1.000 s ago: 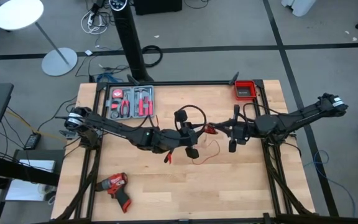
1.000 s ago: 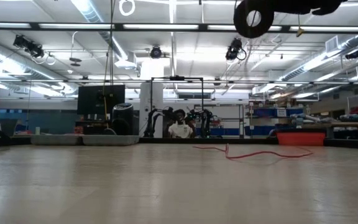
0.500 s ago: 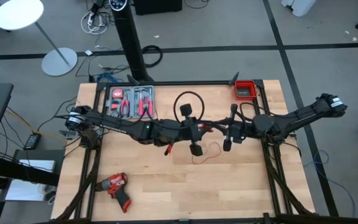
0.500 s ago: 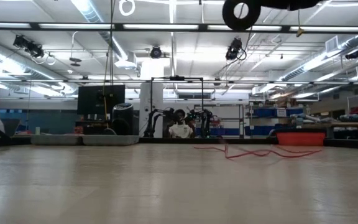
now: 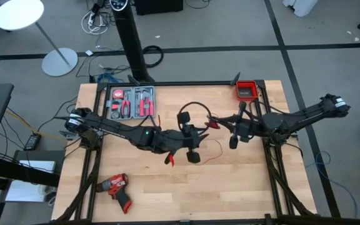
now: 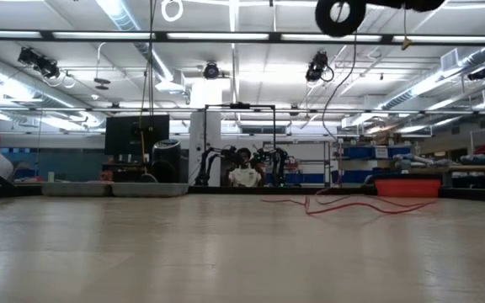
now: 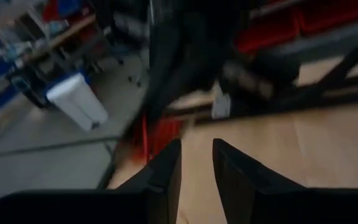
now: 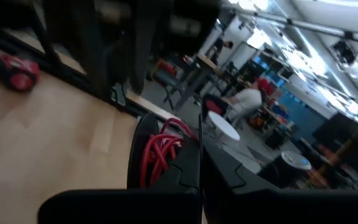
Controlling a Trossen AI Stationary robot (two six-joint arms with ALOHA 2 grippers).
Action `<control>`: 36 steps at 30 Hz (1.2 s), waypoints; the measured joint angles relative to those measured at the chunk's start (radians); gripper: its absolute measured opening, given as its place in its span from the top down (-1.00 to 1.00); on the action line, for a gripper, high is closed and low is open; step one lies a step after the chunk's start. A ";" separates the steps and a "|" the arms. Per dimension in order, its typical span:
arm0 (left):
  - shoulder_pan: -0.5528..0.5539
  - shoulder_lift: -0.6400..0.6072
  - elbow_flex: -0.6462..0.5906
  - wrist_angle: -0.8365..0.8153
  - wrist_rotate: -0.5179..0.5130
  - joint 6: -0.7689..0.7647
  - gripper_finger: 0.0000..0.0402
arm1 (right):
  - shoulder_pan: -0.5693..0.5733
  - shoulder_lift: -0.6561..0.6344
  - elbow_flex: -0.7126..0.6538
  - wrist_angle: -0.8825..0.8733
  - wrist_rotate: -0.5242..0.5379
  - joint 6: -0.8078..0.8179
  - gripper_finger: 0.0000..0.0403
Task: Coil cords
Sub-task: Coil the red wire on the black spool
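Note:
The black cable [image 5: 194, 105] arcs as a loop over the table's middle, with a black block of my left gripper at its left end. In the low view the black spool at my right gripper hangs high and a strand of red wire drops from it. The left gripper's [image 7: 196, 163] fingers stand a narrow gap apart with nothing between their tips. My right gripper [image 5: 229, 127] is shut, with red wire loops [image 8: 159, 154] beside it. The rest of the red wire [image 5: 212, 150] lies slack on the table. My left gripper: I cannot tell whether it touches the black coil, which lies outside its wrist view. My right gripper is shut level, pointing toward the table's left, with a bundle of red wire loops [image 8: 166, 144] against its fingers. The fingers hide the place of contact. The bundle is clear of the table.
A tray of red-handled hand tools [image 5: 132, 103] sits at the far left. A red bin [image 5: 246, 90] stands at the far right corner. A red drill [image 5: 117, 189] lies near the front left. A red clip [image 5: 169, 159] lies below the left gripper.
My left gripper has risen a little and rolled. The black loop first widened, then drew smaller. The slack red wire on the table has shifted slightly, and a hanging red strand has come into the low view.

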 joint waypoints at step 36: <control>0.024 0.047 -0.003 0.008 -0.050 0.037 0.99 | 0.078 0.028 0.003 0.046 -0.027 0.090 0.68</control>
